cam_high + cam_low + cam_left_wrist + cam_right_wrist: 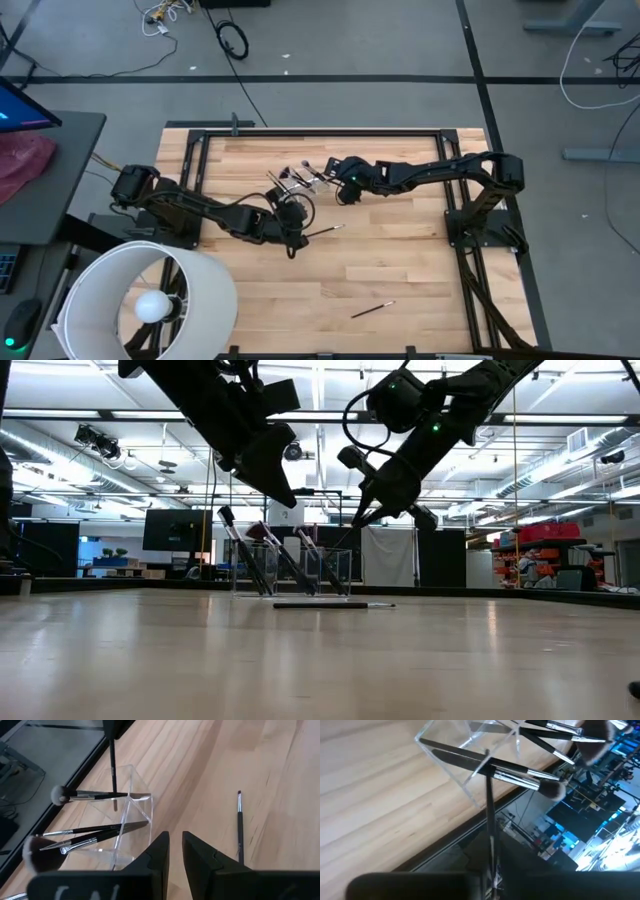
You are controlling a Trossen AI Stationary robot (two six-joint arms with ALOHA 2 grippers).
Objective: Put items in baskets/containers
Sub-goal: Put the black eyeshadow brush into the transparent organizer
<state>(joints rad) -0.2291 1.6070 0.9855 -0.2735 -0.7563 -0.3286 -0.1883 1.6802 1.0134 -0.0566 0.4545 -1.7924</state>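
Note:
A clear plastic container (305, 186) (300, 570) (131, 795) (451, 751) stands on the wooden table. Several dark-handled brushes (95, 829) (540, 744) lean in it, bristles up and out over its rim. My right gripper (340, 188) (365, 515) (492, 870) hovers beside the container's right side, shut on one more brush (112, 765). My left gripper (292, 240) (288, 498) (175, 845) hangs just on the container's near side, shut but for a narrow gap and holding nothing. A loose brush (325, 231) (240, 827) (335, 604) lies flat near it. Another brush (372, 309) lies toward the near edge. My right gripper pinches the thin dark handle (491, 832) of a brush between its two fingers, near one end. The brush sticks out ahead along the fingers, slanting down from the table's right. It is lifted clear of the table, and its free end (115, 805) is at the container's open top.
A big white lampshade with a bulb (150, 300) stands at the table's near left corner. A black frame (300, 130) runs round the tabletop. Bare wood (420, 270) lies right of and nearer than the container.

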